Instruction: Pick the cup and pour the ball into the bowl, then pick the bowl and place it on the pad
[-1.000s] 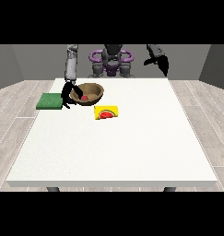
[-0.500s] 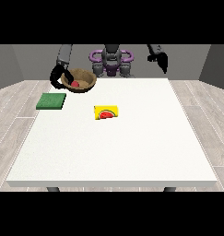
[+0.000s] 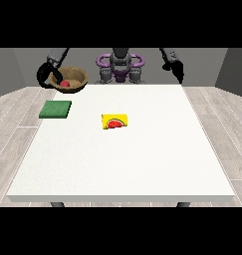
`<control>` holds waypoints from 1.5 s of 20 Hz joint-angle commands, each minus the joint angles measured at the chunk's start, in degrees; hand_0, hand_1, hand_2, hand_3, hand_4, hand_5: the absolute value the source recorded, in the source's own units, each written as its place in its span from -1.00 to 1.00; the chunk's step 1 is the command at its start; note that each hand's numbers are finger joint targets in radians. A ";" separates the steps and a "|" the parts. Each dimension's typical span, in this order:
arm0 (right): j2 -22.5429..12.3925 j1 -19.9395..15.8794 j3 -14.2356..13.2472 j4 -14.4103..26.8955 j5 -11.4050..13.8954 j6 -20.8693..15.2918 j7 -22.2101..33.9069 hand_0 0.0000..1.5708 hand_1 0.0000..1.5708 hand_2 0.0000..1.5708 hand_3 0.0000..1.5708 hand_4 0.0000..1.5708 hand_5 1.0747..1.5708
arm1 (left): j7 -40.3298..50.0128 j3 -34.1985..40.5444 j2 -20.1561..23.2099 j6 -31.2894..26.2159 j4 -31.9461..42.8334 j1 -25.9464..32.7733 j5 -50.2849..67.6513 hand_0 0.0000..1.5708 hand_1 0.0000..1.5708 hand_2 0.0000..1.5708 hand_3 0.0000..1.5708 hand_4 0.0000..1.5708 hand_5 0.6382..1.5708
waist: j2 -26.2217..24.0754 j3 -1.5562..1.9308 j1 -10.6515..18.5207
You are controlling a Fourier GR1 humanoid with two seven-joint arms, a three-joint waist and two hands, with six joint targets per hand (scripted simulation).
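With bowl [image 3: 71, 79] lifted at far left, red ball [image 3: 65, 83] inside, hand at the view's left [image 3: 46, 73] curled on its rim: carrying step. Green pad [image 3: 56, 109] lies nearer, below. Next: lower bowl squarely onto pad. Hand at the view's right [image 3: 176, 68]: raised, fingers indistinct. Cup visible.

Legible text, labels, numbers: none. Sole marking: watermelon-slice picture on yellow cup [image 3: 115, 121], lying near the middle of the white table [image 3: 142, 159], toward its far edge.
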 commanded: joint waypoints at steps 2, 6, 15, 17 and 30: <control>-0.69 -3.27 -1.03 -2.31 0.00 -0.73 4.44 1.00 1.00 1.00 -0.41 0.06 0.99 | 1.06 1.74 1.72 -1.93 0.58 -3.38 1.71 -1.00 -1.00 -1.00 -1.00 0.47 0.77 | 1.86 0.02 0.74; -7.86 1.39 -5.58 2.86 -1.82 3.76 -6.61 1.00 1.00 1.00 -1.00 0.16 1.00 | 2.52 8.26 8.99 -8.24 -2.35 -5.48 8.62 -1.00 -1.00 -1.00 -1.00 0.67 0.90 | 5.88 0.06 3.21; -7.46 1.43 -11.26 3.12 -6.20 2.24 -15.31 1.00 1.00 1.00 -1.00 0.01 0.98 | -8.27 21.62 24.04 -20.16 8.14 -4.00 16.16 -1.00 -1.00 -1.00 -1.00 0.59 1.00 | 14.68 0.01 3.81; -7.59 -1.12 -10.30 1.87 -5.05 0.31 -12.96 1.00 1.00 1.00 -1.00 -0.03 0.99 | -5.80 24.56 30.35 -25.24 12.68 -7.77 19.43 -1.00 -1.00 -1.00 -1.00 0.54 0.99 | 15.82 -0.02 3.78; -13.28 -5.80 -13.67 11.88 -6.36 2.32 -11.91 -1.00 -1.00 -0.46 -0.17 -1.00 0.55 | -9.13 22.23 27.31 -23.80 9.93 -5.47 17.91 -1.00 -1.00 -1.00 -1.00 0.50 0.96 | 17.19 0.05 5.65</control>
